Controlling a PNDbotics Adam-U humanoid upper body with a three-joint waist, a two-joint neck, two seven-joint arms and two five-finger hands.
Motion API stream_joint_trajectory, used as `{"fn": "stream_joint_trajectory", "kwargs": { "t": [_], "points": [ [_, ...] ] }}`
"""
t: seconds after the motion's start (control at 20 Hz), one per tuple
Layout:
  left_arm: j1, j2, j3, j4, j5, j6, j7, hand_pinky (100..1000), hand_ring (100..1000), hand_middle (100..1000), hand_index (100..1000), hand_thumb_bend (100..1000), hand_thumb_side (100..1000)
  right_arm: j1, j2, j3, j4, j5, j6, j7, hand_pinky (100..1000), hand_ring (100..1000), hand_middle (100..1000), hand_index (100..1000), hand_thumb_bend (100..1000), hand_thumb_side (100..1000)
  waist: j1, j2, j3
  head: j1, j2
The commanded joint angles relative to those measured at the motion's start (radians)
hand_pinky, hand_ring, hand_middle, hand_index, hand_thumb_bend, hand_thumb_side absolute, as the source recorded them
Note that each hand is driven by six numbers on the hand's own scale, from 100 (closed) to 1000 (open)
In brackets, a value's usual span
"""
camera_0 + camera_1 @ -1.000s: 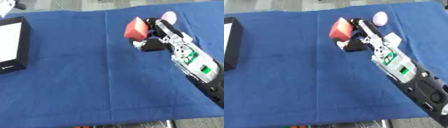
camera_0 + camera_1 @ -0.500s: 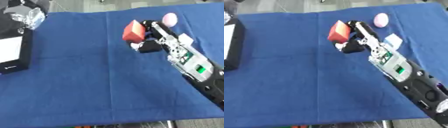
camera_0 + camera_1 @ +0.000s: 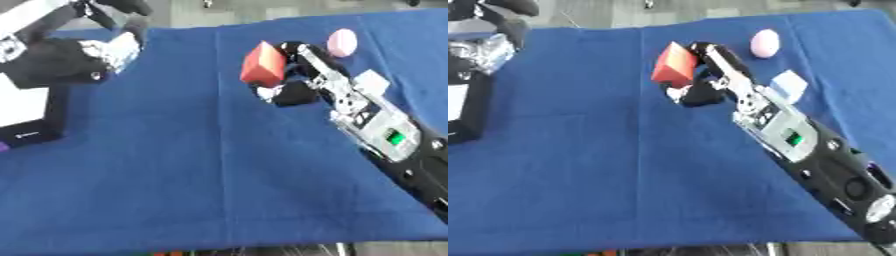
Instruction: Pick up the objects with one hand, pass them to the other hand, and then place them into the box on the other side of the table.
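A red block is lifted off the blue cloth, and my right hand is shut on it, with its arm running in from the lower right. My left hand comes in from the upper left, over the cloth's far left part, well apart from the block; its fingers are blurred. The black box with a white inside stands at the left edge, just below the left arm. A pink egg-shaped thing and a small pale block lie on the cloth behind the right hand.
The blue cloth covers the table; its front edge runs along the bottom of the view. A small purple bit shows at the left edge below the box.
My left arm has come into view from the upper left and moved over the box's far end. The right hand still holds the red block at about the same place.
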Motion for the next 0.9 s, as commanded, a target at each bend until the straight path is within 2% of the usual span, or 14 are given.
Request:
{"fn": "stream_joint_trajectory", "kwargs": {
  "t": [0.05,0.45,0.9],
  "points": [
    [-0.039,-0.018,-0.014,0.027,-0.061,-0.023,-0.025,786,853,774,786,119,566,-0.019,-0.007,0.0,-0.002,0.01,-0.013,0.007,648,754,604,572,270,100,0.0,-0.023,0.004,-0.007,0.005],
    [-0.103,-0.074,-0.065,0.136,-0.165,-0.077,-0.061,790,860,793,800,182,531,-0.04,0.002,0.021,-0.008,0.013,-0.029,0.026,647,756,602,571,264,100,0.002,-0.026,0.006,-0.001,0.005],
    [-0.145,-0.123,-0.115,0.265,-0.248,-0.138,-0.054,786,855,791,815,260,485,-0.061,0.014,0.045,-0.02,0.017,-0.042,0.031,639,754,601,569,253,100,0.001,-0.024,-0.002,0.02,0.005]
  ]
}}
